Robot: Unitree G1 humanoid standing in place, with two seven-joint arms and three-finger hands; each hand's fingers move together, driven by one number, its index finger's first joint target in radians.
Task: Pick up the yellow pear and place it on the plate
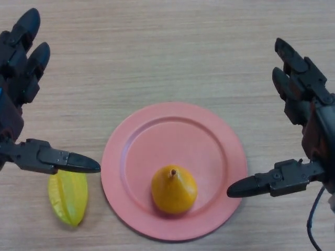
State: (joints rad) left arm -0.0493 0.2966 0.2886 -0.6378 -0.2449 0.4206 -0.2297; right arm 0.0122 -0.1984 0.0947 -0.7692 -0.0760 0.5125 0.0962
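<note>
While both hands, left and right, hover spread and empty, the yellow pear sits between them on the pink plate; starfruit beside.

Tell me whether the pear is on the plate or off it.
On it. The pear sits upright, stem up, inside the rim of the pink plate, toward its near edge; neither hand touches it.
</note>
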